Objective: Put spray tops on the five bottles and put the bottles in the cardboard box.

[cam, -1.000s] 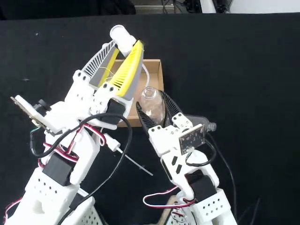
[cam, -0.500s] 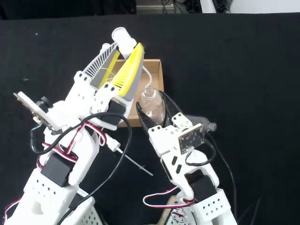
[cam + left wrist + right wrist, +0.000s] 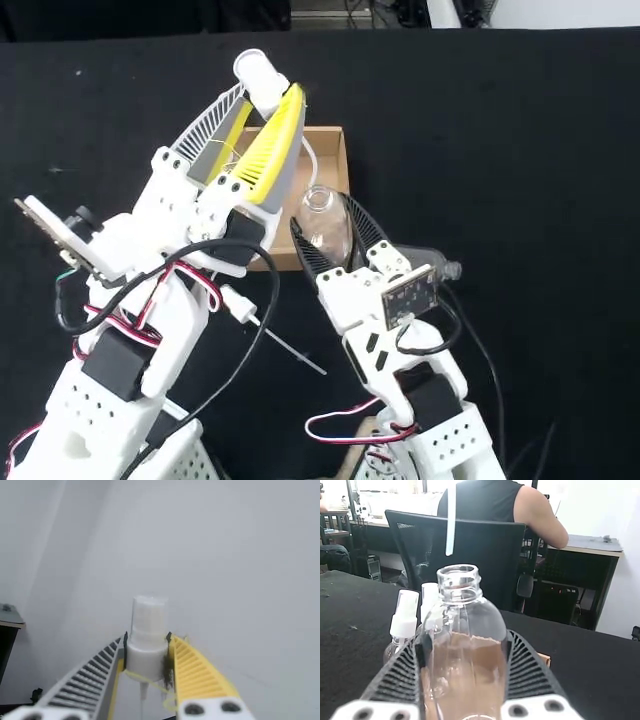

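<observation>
**Capping step: spray top over open bottle, not seated yet**

Left gripper (image 3: 264, 98) is closed down onto a spray top (image 3: 258, 72), pinching it at the collar and holding it up off the table. Its dip tube (image 3: 450, 522) hangs down toward the right arm.

On the mat below the left arm there's a loose white piece with a thin tube (image 3: 243, 306). It looks like a spare top, but I can't be sure.

The cardboard box (image 3: 342, 150) sits between and behind the two grippers. The right wrist view shows two already-capped bottles (image 3: 404, 617) behind the held one. They're on the mat to the left of the box.

Right gripper (image 3: 322, 215) is nearly closed, with its jaws snug around a clear uncapped bottle (image 3: 320, 218). The bottle is upright, just in front of the box.

Next move, as I see it: thread the tube tip into the neck. It sits just above the mouth and slightly off centre, so centre it first, then lower and seat the top.

Risks:
- The tube is flexible and could catch the rim.
- The box wall is close behind.

Another clear bottle (image 3: 436, 262) lies on its side just right of the right gripper, uncapped as far as I can tell.
</observation>
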`<state>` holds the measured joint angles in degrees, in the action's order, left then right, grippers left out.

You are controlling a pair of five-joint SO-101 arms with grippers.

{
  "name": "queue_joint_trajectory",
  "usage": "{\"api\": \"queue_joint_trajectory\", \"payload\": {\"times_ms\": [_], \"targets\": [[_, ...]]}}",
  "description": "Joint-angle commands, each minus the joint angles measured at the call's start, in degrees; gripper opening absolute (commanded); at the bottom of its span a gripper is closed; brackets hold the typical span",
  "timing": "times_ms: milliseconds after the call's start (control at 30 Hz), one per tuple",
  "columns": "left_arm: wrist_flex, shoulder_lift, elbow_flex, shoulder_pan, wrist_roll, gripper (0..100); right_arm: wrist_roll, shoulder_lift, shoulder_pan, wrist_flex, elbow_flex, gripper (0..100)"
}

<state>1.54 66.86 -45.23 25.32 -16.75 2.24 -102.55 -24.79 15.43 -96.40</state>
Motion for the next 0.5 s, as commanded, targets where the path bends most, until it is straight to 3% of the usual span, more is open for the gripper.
{"api": "queue_joint_trajectory", "payload": {"times_ms": [0, 467], "targets": [[0.09, 0.09, 0.84, 1.8, -0.35, 3, -0.44, -0.84, -0.7, -1.76, 0.4, 1.1], [-0.26, 0.7, -7.08, 2.24, 0.0, 3, -0.44, -0.84, -0.7, -1.58, 0.66, 1.1]]}}
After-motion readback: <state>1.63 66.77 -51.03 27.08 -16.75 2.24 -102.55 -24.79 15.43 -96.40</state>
